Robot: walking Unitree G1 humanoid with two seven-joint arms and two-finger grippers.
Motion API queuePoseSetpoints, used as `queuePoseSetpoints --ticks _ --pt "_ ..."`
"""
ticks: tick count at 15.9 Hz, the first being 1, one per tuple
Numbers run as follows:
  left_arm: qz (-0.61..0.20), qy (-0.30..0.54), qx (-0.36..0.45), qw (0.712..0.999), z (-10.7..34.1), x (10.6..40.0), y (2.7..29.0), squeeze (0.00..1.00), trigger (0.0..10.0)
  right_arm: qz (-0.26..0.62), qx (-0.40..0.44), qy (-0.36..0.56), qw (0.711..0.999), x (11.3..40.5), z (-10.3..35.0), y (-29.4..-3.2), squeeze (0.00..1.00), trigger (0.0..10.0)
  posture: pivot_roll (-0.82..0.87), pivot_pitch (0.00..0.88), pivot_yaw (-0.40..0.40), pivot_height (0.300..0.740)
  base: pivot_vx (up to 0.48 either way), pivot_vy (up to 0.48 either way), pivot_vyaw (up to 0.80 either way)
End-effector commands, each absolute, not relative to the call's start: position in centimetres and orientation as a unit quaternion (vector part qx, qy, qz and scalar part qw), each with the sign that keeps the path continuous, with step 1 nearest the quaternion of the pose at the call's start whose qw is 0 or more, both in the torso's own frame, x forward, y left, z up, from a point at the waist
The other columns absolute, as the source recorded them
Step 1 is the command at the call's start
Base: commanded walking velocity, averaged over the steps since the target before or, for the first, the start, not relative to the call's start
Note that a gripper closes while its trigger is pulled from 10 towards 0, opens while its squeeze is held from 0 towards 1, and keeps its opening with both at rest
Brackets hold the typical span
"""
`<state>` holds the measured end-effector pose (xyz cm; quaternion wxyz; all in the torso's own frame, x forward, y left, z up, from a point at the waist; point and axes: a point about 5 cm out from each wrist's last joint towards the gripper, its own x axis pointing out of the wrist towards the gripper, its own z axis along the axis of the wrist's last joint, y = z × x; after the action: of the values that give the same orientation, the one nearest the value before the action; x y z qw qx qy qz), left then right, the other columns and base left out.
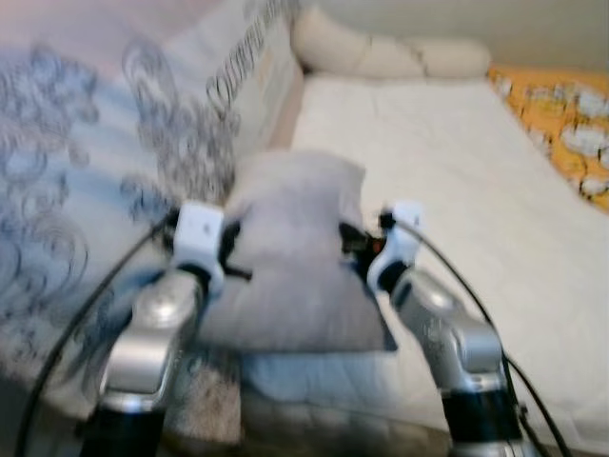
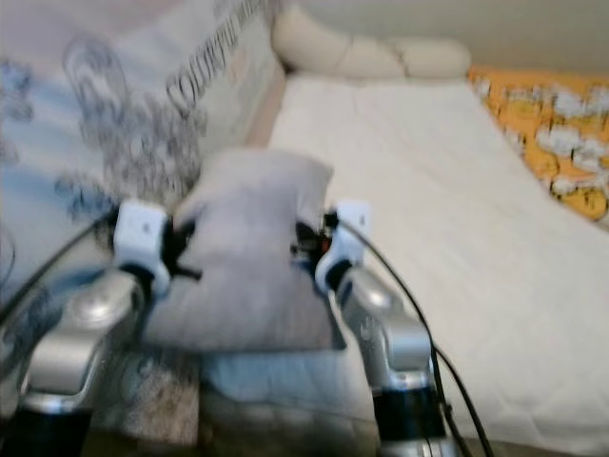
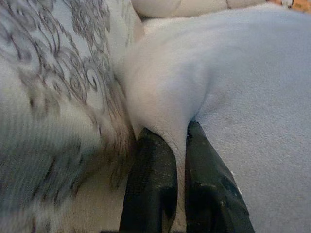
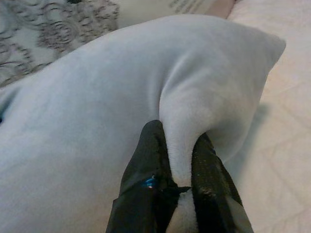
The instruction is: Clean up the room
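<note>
You are looking at what appears, through the blur, to be a bedroom in a home: a bed with a cream quilted cover [image 1: 447, 190] runs ahead toward 12 o'clock, plump cream pillows [image 1: 390, 55] at its head. A swirl-patterned grey quilt [image 1: 86, 181] is heaped at 10 o'clock, an orange floral spread [image 1: 566, 124] lies at 2 o'clock.
</note>
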<state>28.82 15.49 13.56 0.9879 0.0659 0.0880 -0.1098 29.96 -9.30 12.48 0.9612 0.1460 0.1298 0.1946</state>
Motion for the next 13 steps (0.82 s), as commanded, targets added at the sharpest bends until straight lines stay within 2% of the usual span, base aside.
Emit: queuePoseSetpoints --ticks 1,6,12,13 --pt "-0.117 0.06 0.069 0.989 14.6 29.0 14.8 0.0 10.0 0.179 0.143 0.111 0.967 30.4 13.3 -10.4 0.0 10.0 -0.09 0.0 0.004 0.74 0.0 0.0 0.0" --pt "-0.15 0.066 0.1 0.982 14.0 29.2 14.0 0.0 10.0 0.17 0.149 0.111 0.968 30.5 13.4 -10.4 0.0 10.0 -0.09 0.0 -0.002 0.74 0.0 0.0 0.0" --pt "-0.234 0.032 0.148 0.96 15.7 35.4 10.1 0.0 10.0 0.114 0.153 0.127 0.973 31.3 12.8 -11.5 0.0 10.0 -0.11 0.0 0.025 0.74 0.0 0.0 0.0" --pt "-0.246 0.026 0.157 0.956 16.1 36.3 9.3 0.0 10.0 0.104 0.151 0.126 0.975 31.4 12.6 -12.0 0.51 10.0 -0.12 0.0 0.035 0.74 0.0 0.0 0.0"
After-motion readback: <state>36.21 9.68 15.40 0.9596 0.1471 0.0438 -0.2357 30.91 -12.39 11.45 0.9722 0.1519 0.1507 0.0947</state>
